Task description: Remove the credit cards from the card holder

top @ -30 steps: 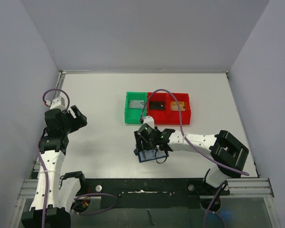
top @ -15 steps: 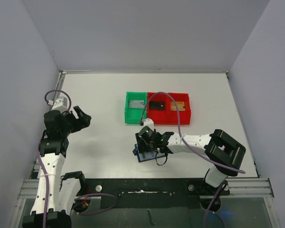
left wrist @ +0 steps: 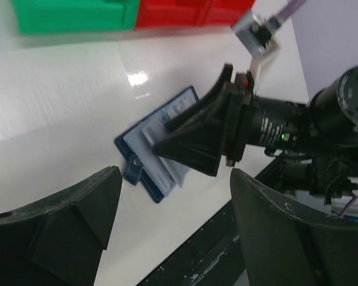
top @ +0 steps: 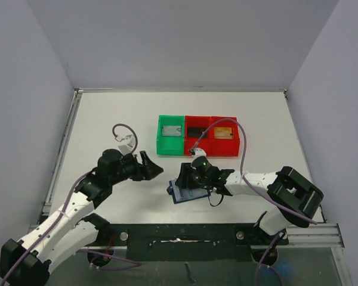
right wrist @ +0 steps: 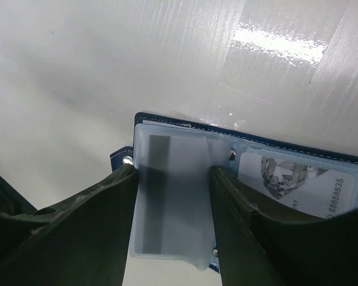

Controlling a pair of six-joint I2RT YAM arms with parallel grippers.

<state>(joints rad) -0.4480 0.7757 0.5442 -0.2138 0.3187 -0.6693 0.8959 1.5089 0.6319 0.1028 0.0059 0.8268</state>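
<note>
White table: card holder pocket between right fingers, grip unclear; left fingers wide, empty.

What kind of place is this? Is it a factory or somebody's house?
Probably a robot test lab, not a house. A left arm and right arm are fixed to a metal rail at a white table boxed in by plain grey walls.
</note>
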